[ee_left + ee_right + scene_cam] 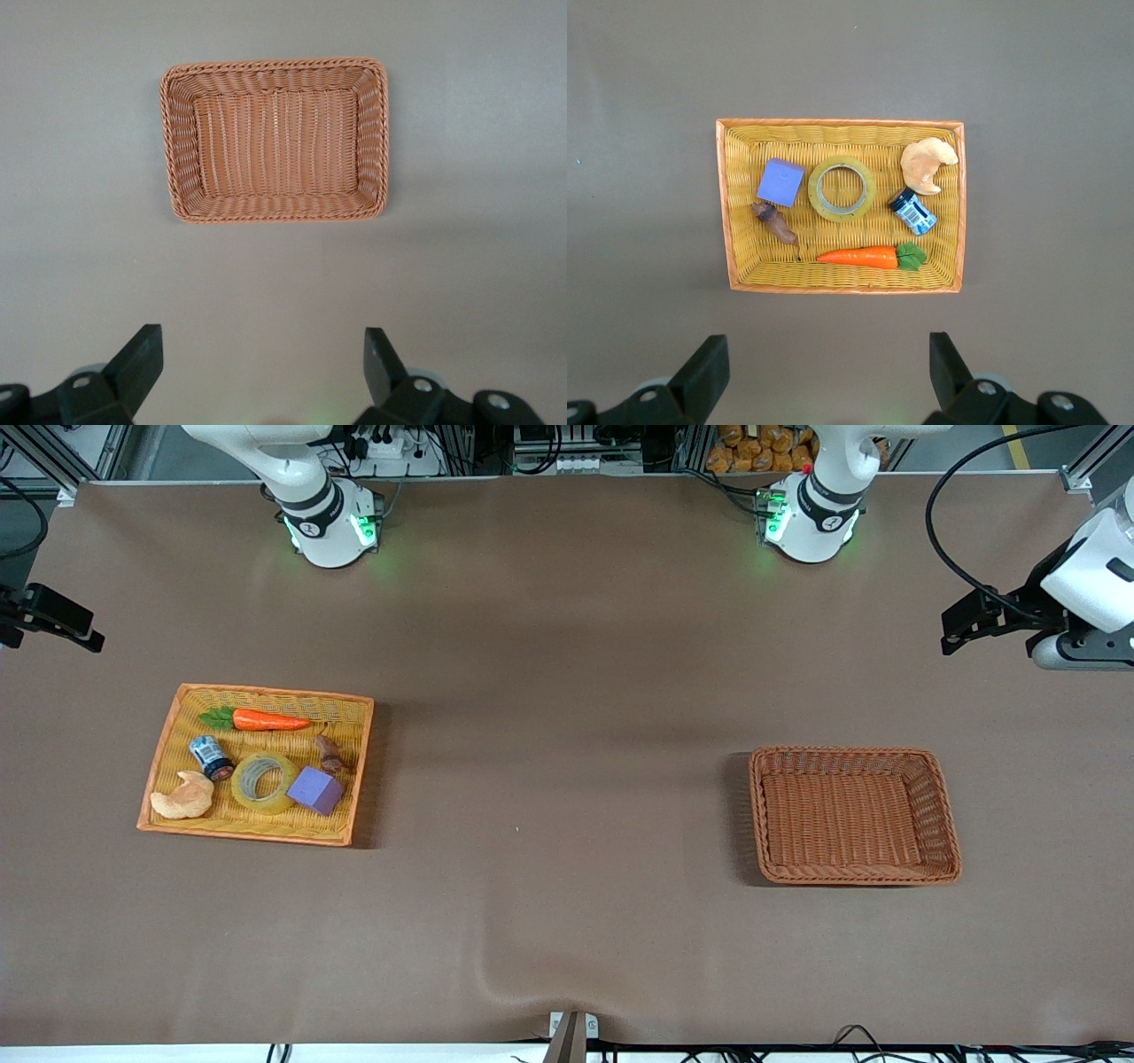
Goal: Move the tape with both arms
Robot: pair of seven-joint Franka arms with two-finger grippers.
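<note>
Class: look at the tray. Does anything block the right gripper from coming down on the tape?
Nothing lies over the tape. It sits flat in the tray with a purple cube and a jar close beside it. The right gripper hangs open above.

Tape (263,782) lies in tray (266,692), between jar (211,756) and cube (315,789)

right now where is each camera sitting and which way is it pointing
Front view: high across the table, facing both arm bases; left end effector and right end effector wait open at the table's ends.
Left wrist view: on the left arm's wrist, looking down at the brown basket; its open fingers show.
Right wrist view: on the right arm's wrist, looking down at the yellow tray with the tape; its open fingers show.
Shared: front view also shows tape and basket.
</note>
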